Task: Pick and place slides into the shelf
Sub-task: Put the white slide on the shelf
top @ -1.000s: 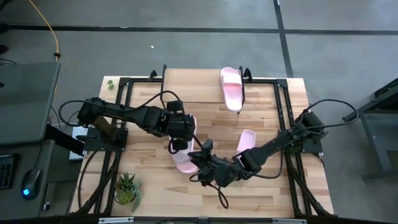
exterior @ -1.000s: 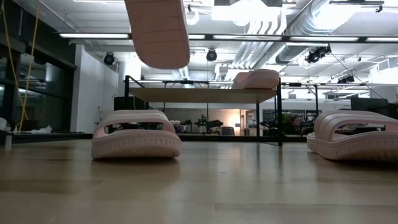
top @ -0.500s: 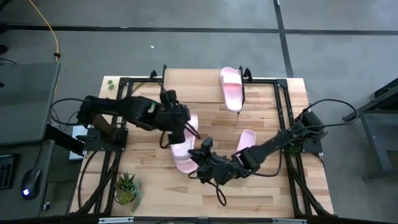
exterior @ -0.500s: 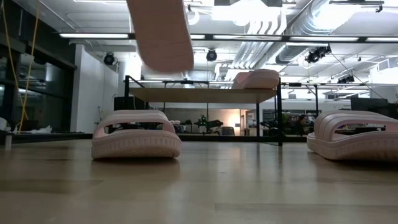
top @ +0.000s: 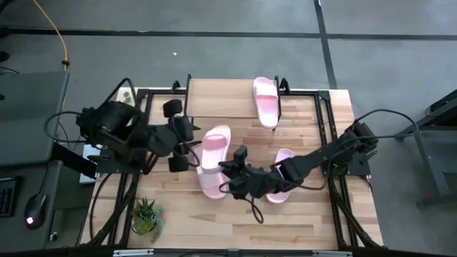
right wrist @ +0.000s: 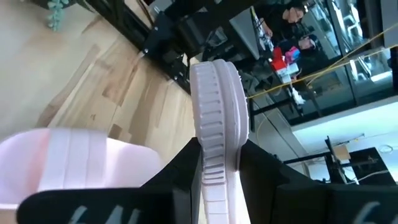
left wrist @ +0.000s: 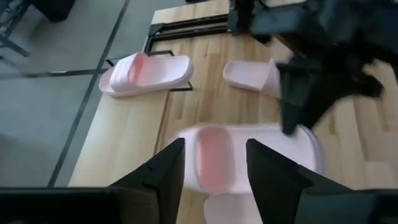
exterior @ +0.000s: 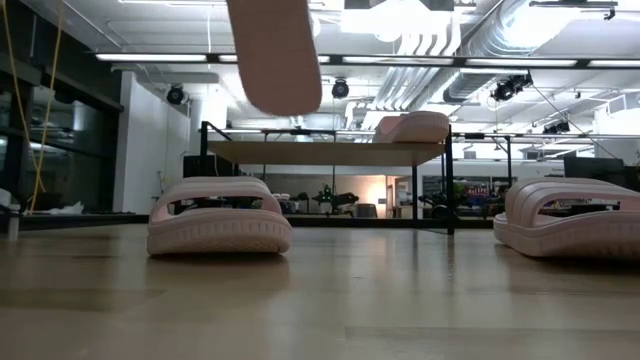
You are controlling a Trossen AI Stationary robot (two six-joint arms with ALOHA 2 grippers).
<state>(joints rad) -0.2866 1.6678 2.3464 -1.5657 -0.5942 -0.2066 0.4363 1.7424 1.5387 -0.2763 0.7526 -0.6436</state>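
Four pale pink slides show. One lies on the shelf (top: 225, 93), sole down on the wooden plank top (exterior: 300, 152), seen as slide (top: 265, 101) and slide (exterior: 412, 127). Two rest sole down on the table: slide (top: 210, 183) (exterior: 220, 215) and slide (top: 283, 187) (exterior: 570, 215), partly under the right arm. The fourth slide (top: 215, 142) (exterior: 275, 50) is in the air, in my right gripper (top: 238, 168) (right wrist: 214, 158). My left gripper (top: 186, 143) (left wrist: 214, 171) is open, left of that slide, apart from it. My right gripper pinches the lifted slide between its two fingers by the ribbed rim of its sole (right wrist: 214, 124), at the end nearest the gripper. The fingers (right wrist: 261, 168) come level from the table's right side. The slide is lifted clear and tilted, its sole (exterior: 275, 60) facing the near edge.
A small potted plant (top: 145, 214) stands at the table's near left corner. Black metal frame rails (top: 325, 121) run along the table's left, right and far sides. Bare wood lies between the shelf and the slides on the table.
My left gripper has come away from the lifted slide and drawn back toward the table's left edge. My right gripper, with the slide, has moved a little toward the far edge. The slide stays in the air and has shifted slightly rightward.
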